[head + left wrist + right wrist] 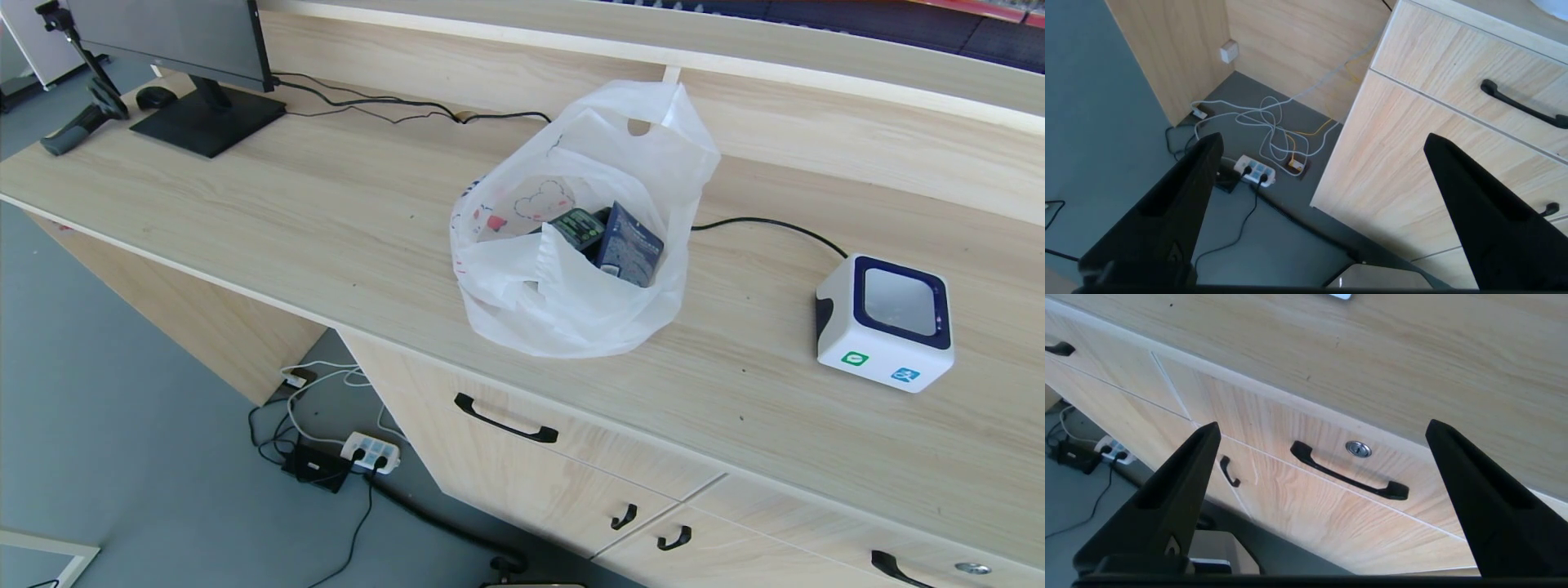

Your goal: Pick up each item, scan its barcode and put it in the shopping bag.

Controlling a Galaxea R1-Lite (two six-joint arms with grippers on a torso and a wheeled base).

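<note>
two grippers: left gripper (1323, 140), right gripper (1323, 426) — spread wide, empty
shopping bag (571, 314): on counter (326, 220), dark blue box (630, 245) inside

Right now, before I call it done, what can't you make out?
Head view: the folded front wall of the white plastic shopping bag hides the lower parts of the dark blue box and black green-labelled packet.
Head view: the right edge cuts off the light wooden counter past the white cube-shaped scanner.
</note>
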